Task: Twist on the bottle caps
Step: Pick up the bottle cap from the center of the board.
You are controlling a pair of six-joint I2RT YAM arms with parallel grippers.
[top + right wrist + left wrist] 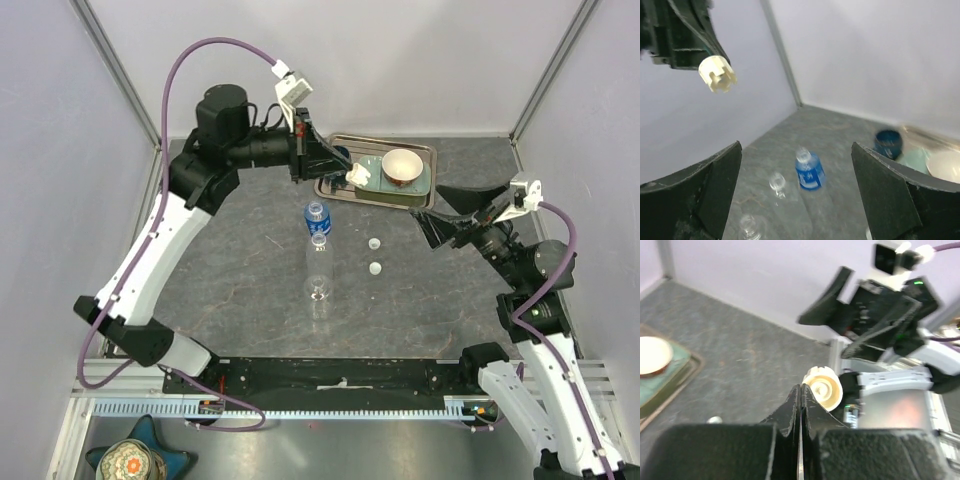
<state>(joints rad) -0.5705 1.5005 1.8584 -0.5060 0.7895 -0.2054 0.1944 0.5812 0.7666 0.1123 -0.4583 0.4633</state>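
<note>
bottle caps (374,243) 3 | bottles (316,218) 3 | bowl (402,165) 1 | dark blue cup (887,142) 1 | tray (426,150) 1

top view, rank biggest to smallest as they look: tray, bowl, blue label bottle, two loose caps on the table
1. tray
2. bowl
3. blue label bottle, standing, so foreshortened from above
4. far loose cap and near loose cap: they look alike, so a tie

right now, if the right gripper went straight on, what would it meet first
Probably the left gripper, or else the wall. The blue-labelled bottle is centred ahead of the open right gripper in its wrist view; it sits lower, so the gripper would pass over it.
</note>
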